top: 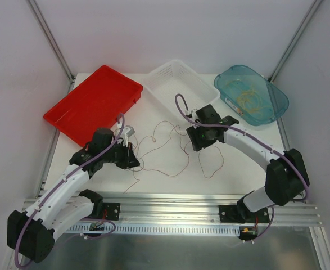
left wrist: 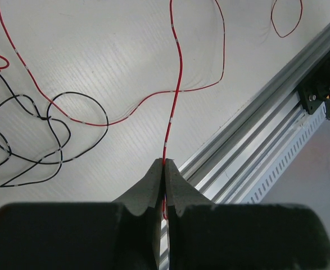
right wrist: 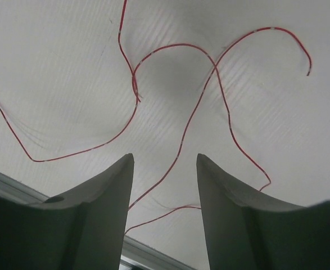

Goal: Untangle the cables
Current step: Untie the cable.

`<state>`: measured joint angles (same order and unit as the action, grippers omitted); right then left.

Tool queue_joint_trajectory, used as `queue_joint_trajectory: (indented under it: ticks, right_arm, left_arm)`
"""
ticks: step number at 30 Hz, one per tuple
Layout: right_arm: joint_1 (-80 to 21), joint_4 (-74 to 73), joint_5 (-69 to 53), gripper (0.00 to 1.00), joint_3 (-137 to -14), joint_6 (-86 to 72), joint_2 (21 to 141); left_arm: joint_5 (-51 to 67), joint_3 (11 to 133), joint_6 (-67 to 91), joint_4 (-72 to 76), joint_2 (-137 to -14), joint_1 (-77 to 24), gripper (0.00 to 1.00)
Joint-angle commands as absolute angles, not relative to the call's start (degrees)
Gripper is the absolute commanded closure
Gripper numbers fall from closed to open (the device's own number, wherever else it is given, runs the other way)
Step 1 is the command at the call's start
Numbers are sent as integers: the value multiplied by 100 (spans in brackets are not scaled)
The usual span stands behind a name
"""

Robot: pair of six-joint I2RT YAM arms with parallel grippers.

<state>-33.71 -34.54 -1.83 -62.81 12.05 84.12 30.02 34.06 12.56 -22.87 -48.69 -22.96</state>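
A thin red cable (top: 155, 124) lies in loose loops on the white table between the two arms. My left gripper (top: 132, 158) is raised near the table's front. In the left wrist view it (left wrist: 165, 163) is shut on the red cable (left wrist: 179, 67), which runs straight away from the fingertips. A black cable (left wrist: 77, 93) curls in loops to the left and crosses the red one. My right gripper (top: 194, 142) hangs over the red loops. In the right wrist view it (right wrist: 165, 157) is open, nothing between the fingers, with the red cable (right wrist: 188, 124) lying on the table below.
A red tray (top: 91, 101) sits at the back left and a white basket (top: 176, 79) at the back middle. A blue-green bin (top: 277, 101) at the back right holds coiled yellow cable (top: 249, 100). An aluminium rail (top: 170, 202) runs along the front edge.
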Motion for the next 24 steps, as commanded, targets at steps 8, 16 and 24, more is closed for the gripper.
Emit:
queue_joint_trajectory:
  ticks: [8,16,24]
  right_arm:
    - [-3208,-3050,-624,45,-7180,2997,9606]
    - [-3164,-3234,-667,40,-7585,3533,10423]
    - [-3103,-3120,-896,39,-7576,3560,10836]
  left_arm:
    - [3059,3305,1055,-2162,-4922,-2347,100]
    - [2997,3322,1055,-2171,-4983,-2347,100]
    - [2971,3331,1063,-2162,-5045,-2347,100]
